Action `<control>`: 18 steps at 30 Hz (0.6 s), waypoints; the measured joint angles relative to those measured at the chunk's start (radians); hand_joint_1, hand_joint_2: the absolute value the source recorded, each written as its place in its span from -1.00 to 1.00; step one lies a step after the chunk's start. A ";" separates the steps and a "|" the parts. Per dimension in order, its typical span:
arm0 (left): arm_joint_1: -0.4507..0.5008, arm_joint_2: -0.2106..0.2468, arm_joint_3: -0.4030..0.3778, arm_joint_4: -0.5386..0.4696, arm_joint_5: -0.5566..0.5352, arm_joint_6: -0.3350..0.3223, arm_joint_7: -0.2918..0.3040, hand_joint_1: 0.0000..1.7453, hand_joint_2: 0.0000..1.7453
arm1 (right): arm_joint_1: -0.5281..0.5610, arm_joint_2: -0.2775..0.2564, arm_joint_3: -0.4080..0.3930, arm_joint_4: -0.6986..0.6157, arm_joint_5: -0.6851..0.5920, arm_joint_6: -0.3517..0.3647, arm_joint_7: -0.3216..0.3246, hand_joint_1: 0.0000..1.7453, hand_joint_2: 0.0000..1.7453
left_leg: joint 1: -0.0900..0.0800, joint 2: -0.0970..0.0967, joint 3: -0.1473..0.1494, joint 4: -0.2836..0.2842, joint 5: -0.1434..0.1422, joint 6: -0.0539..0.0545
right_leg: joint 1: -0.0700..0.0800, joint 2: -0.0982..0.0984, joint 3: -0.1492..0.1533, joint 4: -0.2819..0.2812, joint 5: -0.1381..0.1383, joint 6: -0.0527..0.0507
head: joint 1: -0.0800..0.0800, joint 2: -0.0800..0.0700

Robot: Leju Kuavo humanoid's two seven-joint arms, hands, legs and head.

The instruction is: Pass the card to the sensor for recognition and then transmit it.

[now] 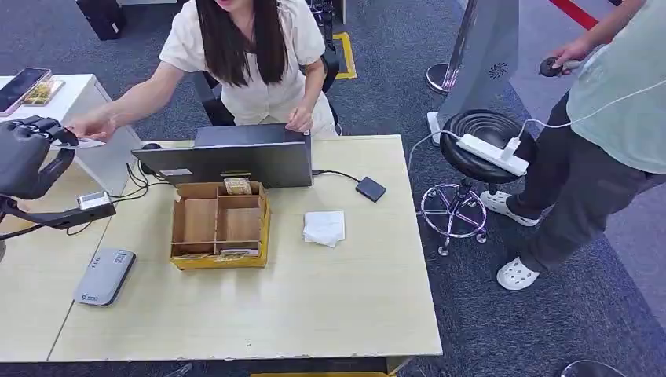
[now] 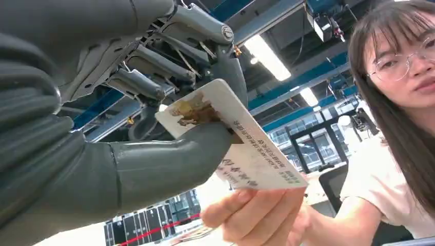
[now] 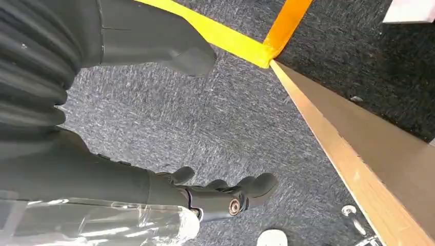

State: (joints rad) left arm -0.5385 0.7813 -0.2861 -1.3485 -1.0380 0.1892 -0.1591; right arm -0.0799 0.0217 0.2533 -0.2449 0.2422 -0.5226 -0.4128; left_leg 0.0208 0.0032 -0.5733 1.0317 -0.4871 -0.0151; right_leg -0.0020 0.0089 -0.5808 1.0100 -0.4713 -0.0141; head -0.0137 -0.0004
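My left hand [image 1: 27,155] is raised at the table's far left and pinches a white card [image 1: 85,143] between thumb and fingers. In the left wrist view the card [image 2: 241,141] has a brown picture and printed lines, and my thumb [image 2: 169,164] presses on it. A seated person's hand [image 2: 256,215] grips the card's other end; that hand [image 1: 90,126] reaches over from behind the laptop. The grey card sensor [image 1: 104,276] lies flat on the table's left part, below my hand. My right hand [image 3: 215,197] hangs beside the table over the carpet, holding nothing, its fingers apart.
A cardboard box [image 1: 220,224] with compartments sits mid-table in front of a laptop [image 1: 228,157]. A white paper [image 1: 324,228] and a small black device [image 1: 371,188] lie to its right. A second person stands by a stool [image 1: 479,145] carrying a power strip.
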 joint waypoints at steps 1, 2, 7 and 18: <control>-0.002 0.000 -0.002 0.000 0.000 0.000 0.000 1.00 1.00 | 0.000 0.000 -0.001 0.000 0.000 -0.001 0.000 -1.00 1.00 | 0.000 0.000 0.000 0.000 0.000 0.000 | 0.000 0.000 0.000 0.000 0.000 0.000 | 0.000 0.000; -0.004 0.000 -0.003 0.002 0.000 0.000 0.000 1.00 1.00 | 0.000 0.000 -0.002 0.000 0.000 -0.001 0.000 -1.00 1.00 | 0.000 0.000 0.000 0.000 0.000 0.000 | 0.000 0.000 0.000 0.000 0.000 0.000 | 0.000 0.000; -0.009 0.000 -0.009 0.005 0.000 0.000 0.001 1.00 1.00 | 0.000 0.000 -0.006 0.000 0.000 -0.002 0.000 -1.00 1.00 | 0.000 0.000 0.000 0.000 0.000 0.000 | 0.000 0.000 0.000 0.000 0.000 0.000 | 0.000 0.000; -0.009 -0.047 0.003 0.029 0.307 -0.095 0.011 1.00 1.00 | 0.000 0.003 -0.008 0.000 0.002 -0.018 -0.001 -1.00 1.00 | 0.000 0.000 0.000 0.000 0.000 0.000 | 0.000 -0.001 0.000 0.000 0.000 0.000 | 0.000 0.000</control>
State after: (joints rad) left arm -0.5473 0.7347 -0.2830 -1.3199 -0.7310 0.0941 -0.1480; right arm -0.0796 0.0244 0.2453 -0.2449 0.2441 -0.5402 -0.4135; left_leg 0.0207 0.0027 -0.5734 1.0317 -0.4871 -0.0150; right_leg -0.0022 0.0083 -0.5806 1.0100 -0.4713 -0.0141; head -0.0137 -0.0004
